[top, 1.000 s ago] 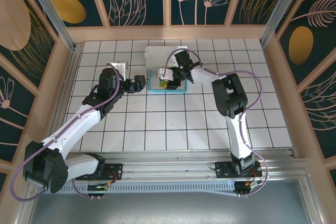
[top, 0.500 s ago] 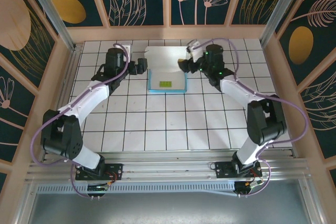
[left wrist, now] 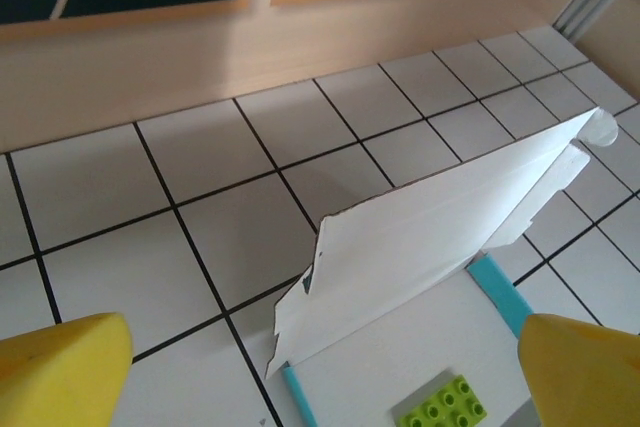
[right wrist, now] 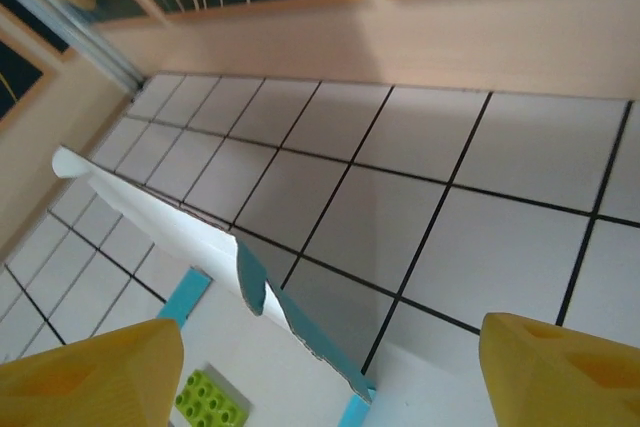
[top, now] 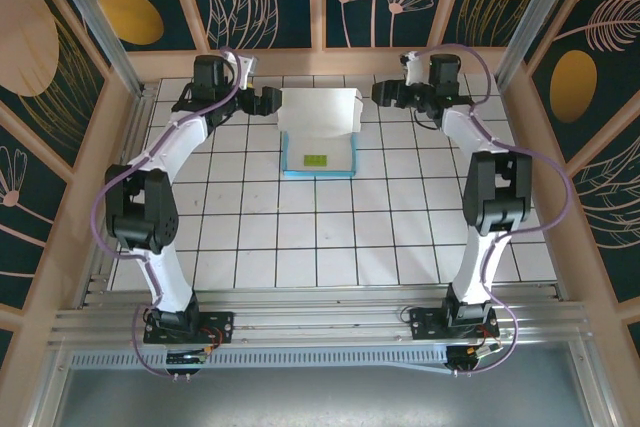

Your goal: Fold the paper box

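Two sets of jaws, both spread wide with nothing in them. The left jaws sit just beside the left edge of the paper box [top: 318, 112], and the right jaws are near its right edge, with neither touching it. Between them the box lies open on the table [top: 300, 237], its white flap standing up at the back. We can also see a little green block [top: 318, 160] on the box's flat part, showing low between the yellow fingertips [left wrist: 60, 372] in both wrist views.
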